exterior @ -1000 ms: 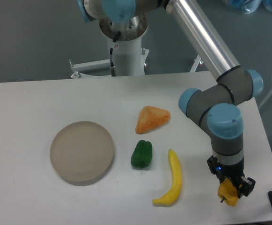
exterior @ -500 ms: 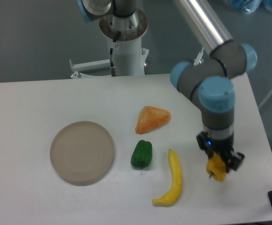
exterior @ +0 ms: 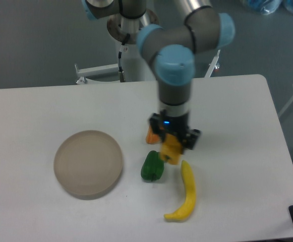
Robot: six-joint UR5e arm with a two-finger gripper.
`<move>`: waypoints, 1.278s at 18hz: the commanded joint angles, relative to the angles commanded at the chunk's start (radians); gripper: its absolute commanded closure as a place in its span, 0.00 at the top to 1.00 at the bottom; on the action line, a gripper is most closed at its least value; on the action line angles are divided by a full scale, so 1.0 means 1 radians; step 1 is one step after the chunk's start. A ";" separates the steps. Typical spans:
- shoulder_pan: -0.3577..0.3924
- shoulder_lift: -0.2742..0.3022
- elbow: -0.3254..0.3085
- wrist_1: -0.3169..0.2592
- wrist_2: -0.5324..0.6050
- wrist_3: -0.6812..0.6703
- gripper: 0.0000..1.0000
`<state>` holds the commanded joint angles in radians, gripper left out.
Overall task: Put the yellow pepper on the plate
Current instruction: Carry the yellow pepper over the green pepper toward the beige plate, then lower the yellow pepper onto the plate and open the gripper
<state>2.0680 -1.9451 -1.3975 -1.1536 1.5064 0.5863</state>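
hand [exterior: 172, 147] – clamped on yellow pepper [exterior: 171, 149] | beside green pepper [exterior: 152, 166] – plate [exterior: 88, 163] left

We saw a small blocky yellow-orange bell pepper [exterior: 171, 149] with a dark stem, held in a black hand [exterior: 173, 142] that showed a small blue light. The arm above it [exterior: 175, 75] was grey with light blue joint caps. A round flat beige-tan plate [exterior: 88, 163] lay on the plain white table [exterior: 35, 116]. A glossy green bell pepper [exterior: 152, 166] was uniformly dark green. A long curved banana-like item [exterior: 184, 194] was bright yellow. The wedge-shaped piece [exterior: 151, 136], mostly hidden, showed orange. The backdrop was dull grey-blue.
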 joint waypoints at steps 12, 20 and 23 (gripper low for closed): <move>-0.117 -0.095 -0.052 0.061 -0.005 -0.263 0.42; -0.135 -0.100 -0.124 0.140 0.002 -0.241 0.45; -0.137 -0.114 -0.129 0.143 0.002 -0.232 0.45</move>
<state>1.9313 -2.0586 -1.5263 -1.0109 1.5079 0.3543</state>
